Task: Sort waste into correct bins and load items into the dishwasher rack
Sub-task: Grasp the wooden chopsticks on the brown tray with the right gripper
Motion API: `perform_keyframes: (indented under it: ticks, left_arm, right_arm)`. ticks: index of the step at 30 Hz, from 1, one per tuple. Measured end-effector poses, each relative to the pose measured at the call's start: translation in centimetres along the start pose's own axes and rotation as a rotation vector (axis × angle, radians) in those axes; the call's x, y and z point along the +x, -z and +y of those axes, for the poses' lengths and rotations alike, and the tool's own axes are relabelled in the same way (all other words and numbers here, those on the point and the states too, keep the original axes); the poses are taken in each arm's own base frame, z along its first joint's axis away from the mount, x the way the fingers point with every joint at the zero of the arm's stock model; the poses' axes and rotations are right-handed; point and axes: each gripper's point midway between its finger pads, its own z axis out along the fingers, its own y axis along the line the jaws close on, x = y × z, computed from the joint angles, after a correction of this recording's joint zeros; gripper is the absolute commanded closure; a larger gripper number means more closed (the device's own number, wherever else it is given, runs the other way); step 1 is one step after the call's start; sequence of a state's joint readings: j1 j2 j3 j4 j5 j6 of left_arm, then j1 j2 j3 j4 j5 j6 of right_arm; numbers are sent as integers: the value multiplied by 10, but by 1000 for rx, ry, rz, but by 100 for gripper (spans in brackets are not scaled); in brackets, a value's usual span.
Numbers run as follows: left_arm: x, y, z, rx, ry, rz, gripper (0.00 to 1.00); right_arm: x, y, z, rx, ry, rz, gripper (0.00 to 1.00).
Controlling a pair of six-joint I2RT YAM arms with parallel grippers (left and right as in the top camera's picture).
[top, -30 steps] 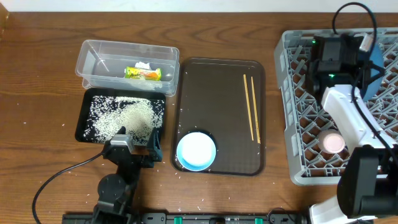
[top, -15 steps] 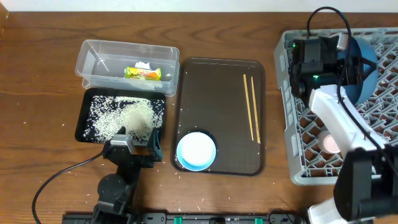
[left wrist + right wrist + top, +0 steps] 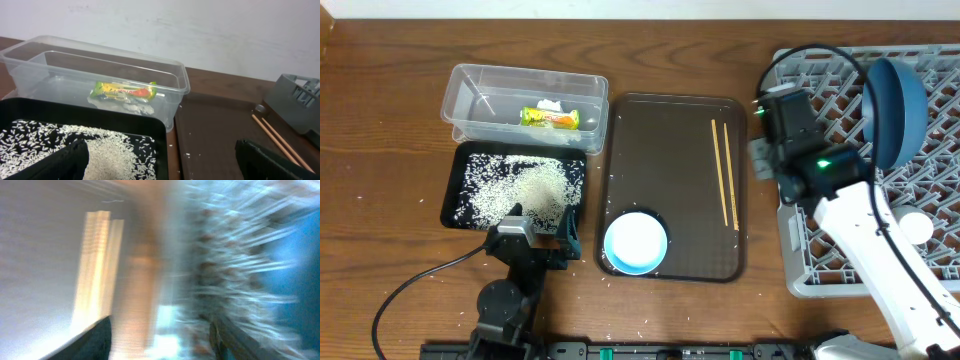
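The blue plate (image 3: pixel 896 100) stands on edge in the grey rack (image 3: pixel 800 255). My right gripper (image 3: pixel 770 142) hovers at the rack's left edge; its wrist view is motion-blurred, with the jaws (image 3: pixel 160 340) apart and empty. A white cup (image 3: pixel 917 228) sits in the rack; the pink cup is hidden. The white bowl (image 3: pixel 636 242) and chopsticks (image 3: pixel 725 170) lie on the brown tray (image 3: pixel 670 150). The wrapper (image 3: pixel 550 117) and tissue (image 3: pixel 552 105) lie in the clear tub (image 3: pixel 470 78). Rice (image 3: pixel 520 190) fills the black tray (image 3: pixel 455 205). My left gripper (image 3: pixel 535 245) rests open at that tray's near edge.
Loose rice grains dot the table around the black tray and near the front edge. In the left wrist view (image 3: pixel 165 167) the tub (image 3: pixel 175 80), wrapper (image 3: pixel 125 91), rice (image 3: pixel 100 145), chopsticks (image 3: pixel 275 137) and a rack corner (image 3: pixel 295 100) show.
My right arm has swung left from above the plate at the rack's back to the rack's left edge, leaving the plate standing. The left arm has not moved.
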State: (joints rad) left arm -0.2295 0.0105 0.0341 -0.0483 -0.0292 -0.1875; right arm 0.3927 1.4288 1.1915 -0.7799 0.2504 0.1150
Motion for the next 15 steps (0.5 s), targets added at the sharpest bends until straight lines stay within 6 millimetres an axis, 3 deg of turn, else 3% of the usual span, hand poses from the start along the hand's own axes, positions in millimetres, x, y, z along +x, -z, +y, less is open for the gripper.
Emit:
perform_keyframes:
  ticks: [3,6,11,15]
  left_arm:
    - [0,0,0,0,0,0,4]
    - [0,0,0,0,0,0,4]
    - [0,0,0,0,0,0,4]
    - [0,0,0,0,0,0,4]
  right_arm:
    - [17,-18,45,-149,-85,74,50]
    - [37,-51,67,-189,-146,167,55]
    - [61,-103,84,-192,-217,265,54]
    - [67,-124,90,-186,-238,285,56]
